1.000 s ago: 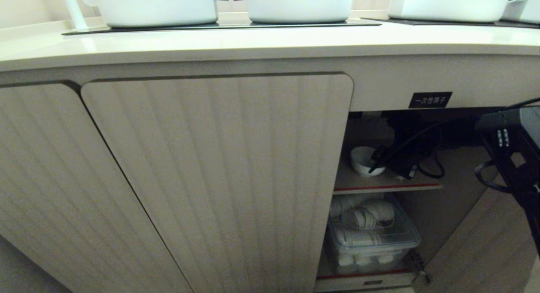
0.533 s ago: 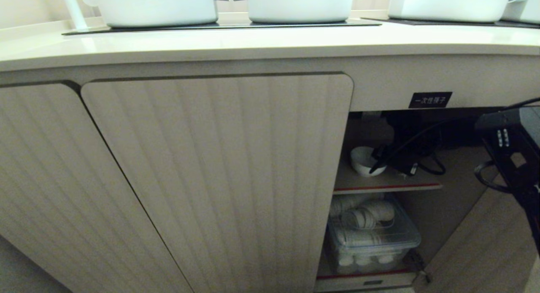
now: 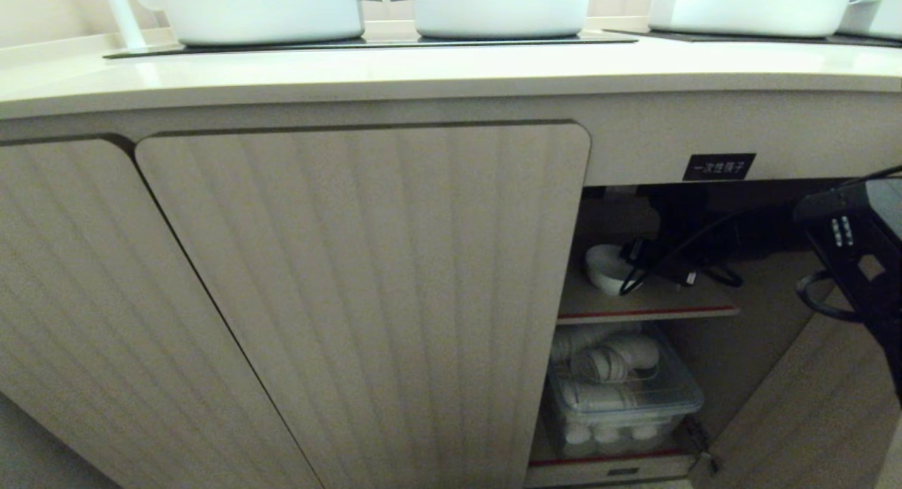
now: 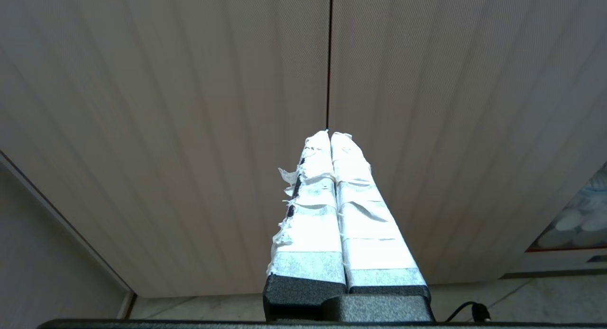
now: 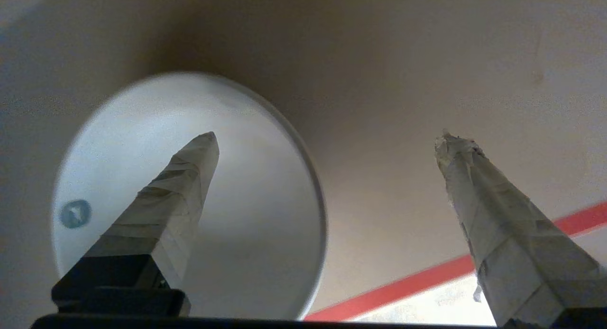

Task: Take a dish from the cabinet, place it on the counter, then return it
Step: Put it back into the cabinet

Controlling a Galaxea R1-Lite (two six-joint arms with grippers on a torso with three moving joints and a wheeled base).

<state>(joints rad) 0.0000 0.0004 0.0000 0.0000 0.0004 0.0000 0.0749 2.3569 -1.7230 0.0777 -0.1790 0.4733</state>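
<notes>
The dish (image 3: 599,274), a small white bowl, stands on the inner shelf (image 3: 655,311) of the open right bay of the cabinet (image 3: 366,277). My right gripper (image 3: 635,265) reaches into that bay beside it. In the right wrist view the right gripper (image 5: 327,137) is open wide: one taped finger (image 5: 189,177) hangs over the dish (image 5: 246,201), the other is out past its rim, touching nothing. My left gripper (image 4: 329,133) is shut and empty, facing a fluted door. The counter (image 3: 423,73) runs above.
Large white pots (image 3: 500,10) stand on the black panels of the counter. A clear plastic box (image 3: 624,397) of white ware fills the lower shelf. The bay's open door (image 3: 810,411) stands at the right, under my right arm (image 3: 853,256). A black label (image 3: 718,167) marks the bay.
The right gripper has spread its fingers a little wider and its wrist has lifted slightly inside the bay. The dish stays on the shelf.
</notes>
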